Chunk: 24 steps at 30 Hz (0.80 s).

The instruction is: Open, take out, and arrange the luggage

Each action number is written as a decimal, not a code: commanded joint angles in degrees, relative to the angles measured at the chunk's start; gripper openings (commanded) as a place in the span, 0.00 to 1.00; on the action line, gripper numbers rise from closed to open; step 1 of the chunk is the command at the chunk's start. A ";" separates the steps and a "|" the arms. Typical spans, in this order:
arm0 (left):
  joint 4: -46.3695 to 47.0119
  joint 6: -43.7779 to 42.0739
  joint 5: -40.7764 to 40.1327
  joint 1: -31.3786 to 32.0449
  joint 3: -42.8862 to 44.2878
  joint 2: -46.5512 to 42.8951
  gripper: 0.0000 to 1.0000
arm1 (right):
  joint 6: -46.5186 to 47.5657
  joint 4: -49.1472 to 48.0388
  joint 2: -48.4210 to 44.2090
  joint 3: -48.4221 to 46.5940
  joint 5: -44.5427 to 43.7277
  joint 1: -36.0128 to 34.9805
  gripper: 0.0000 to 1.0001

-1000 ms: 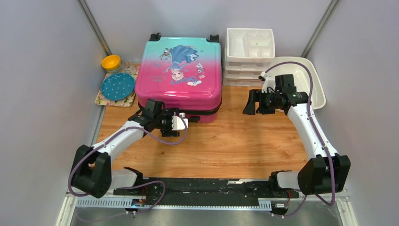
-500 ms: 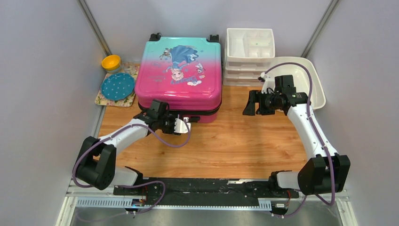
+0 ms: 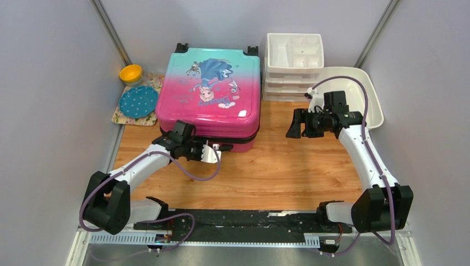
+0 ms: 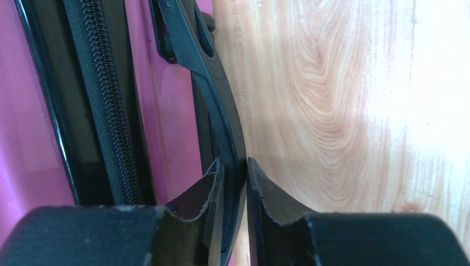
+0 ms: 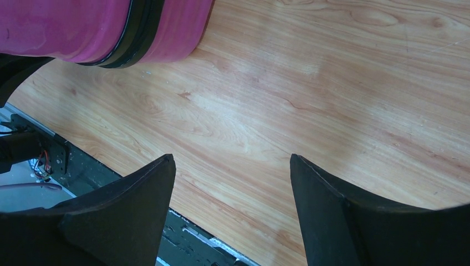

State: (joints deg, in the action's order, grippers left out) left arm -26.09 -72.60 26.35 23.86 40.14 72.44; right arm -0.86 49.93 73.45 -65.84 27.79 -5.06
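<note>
**Desk:** The luggage (image 3: 208, 88) is lying flat and shut at the back of the table (image 3: 288, 172), left of centre. The left gripper (image 4: 233, 166) is pinching its black handle (image 4: 221, 111) at the near side.

**Editor:** And the right gripper (image 3: 296, 122)?

**Desk:** Hanging wide and empty above bare wood. A tug is likely risking the slim handle slipping out, or the wheeled case skidding.
</note>
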 commanded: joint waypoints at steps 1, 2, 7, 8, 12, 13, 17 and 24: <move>-19.60 1.94 5.73 0.93 -3.57 -0.63 0.24 | -0.46 -1.86 -1.91 0.10 1.04 -0.04 0.79; -20.14 0.37 5.64 0.93 -4.19 -1.25 0.23 | -0.46 -1.77 -1.99 0.01 1.04 -0.04 0.79; -29.86 -5.35 4.06 1.19 -7.53 -5.02 0.23 | -0.46 -2.03 -2.17 0.36 1.56 0.05 0.79; -31.38 -7.10 3.89 1.45 -7.79 -5.64 0.23 | -0.54 -2.21 -2.26 0.45 1.74 -0.04 0.79; -36.48 -9.14 3.01 2.07 -9.72 -9.51 0.23 | -0.72 -2.56 -2.17 0.63 2.44 0.05 0.79; -38.06 -9.40 2.75 2.33 -9.99 -11.34 0.23 | -0.81 -2.56 -2.08 0.54 2.53 0.05 0.79; -44.39 -11.68 2.13 3.47 -9.47 -15.84 0.27 | -0.98 -2.65 -1.82 0.37 2.97 -0.04 0.79; -51.60 -11.69 0.90 3.92 -7.89 -24.36 0.39 | -1.42 -3.26 -1.47 0.45 3.67 0.05 0.78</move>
State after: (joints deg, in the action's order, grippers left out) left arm -54.65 -84.38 24.49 26.65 34.30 50.94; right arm -1.48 48.97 72.84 -65.28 30.00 -5.06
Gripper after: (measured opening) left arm 0.324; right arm 0.784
